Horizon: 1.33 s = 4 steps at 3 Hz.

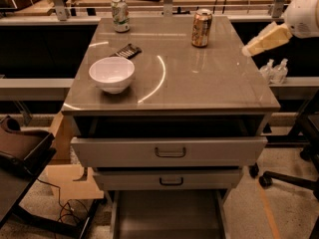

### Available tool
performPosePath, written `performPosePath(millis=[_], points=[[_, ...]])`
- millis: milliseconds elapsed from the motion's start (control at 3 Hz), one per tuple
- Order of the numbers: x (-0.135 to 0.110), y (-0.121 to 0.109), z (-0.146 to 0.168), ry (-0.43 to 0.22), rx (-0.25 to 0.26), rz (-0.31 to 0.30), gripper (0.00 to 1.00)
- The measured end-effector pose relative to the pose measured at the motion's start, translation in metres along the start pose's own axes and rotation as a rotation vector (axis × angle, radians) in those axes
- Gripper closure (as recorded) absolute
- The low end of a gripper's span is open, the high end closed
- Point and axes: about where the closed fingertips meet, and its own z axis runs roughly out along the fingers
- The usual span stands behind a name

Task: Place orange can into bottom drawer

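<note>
The orange can (202,28) stands upright at the back right of the grey cabinet top (209,78). The bottom drawer (168,215) is pulled out at the foot of the cabinet and its plain grey floor shows. My gripper (254,47) hangs at the right edge of the view, to the right of the can, apart from it and over the cabinet's right side. It holds nothing that I can see.
A green-and-white can (119,14) stands at the back left. A white bowl (111,74) sits front left, with a dark packet (125,50) behind it. The two upper drawers (169,152) are partly pulled out. A chair (20,148) stands left, a chair base (294,178) right.
</note>
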Motion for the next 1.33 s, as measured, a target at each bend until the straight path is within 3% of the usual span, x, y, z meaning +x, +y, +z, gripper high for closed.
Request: performPosePath(millis=[333, 667, 1000, 1333], points=[[-0.009, 0.003, 0.036, -0.122, -0.02, 0.085, 0.0], [-0.009, 0.004, 0.041, -0.126, -0.021, 0.094, 0.0], [-0.009, -0.003, 0.08, -0.182, -0.029, 0.164, 0.0], [-0.014, -0.008, 0.138, -0.254, -0.076, 0.251, 0.0]])
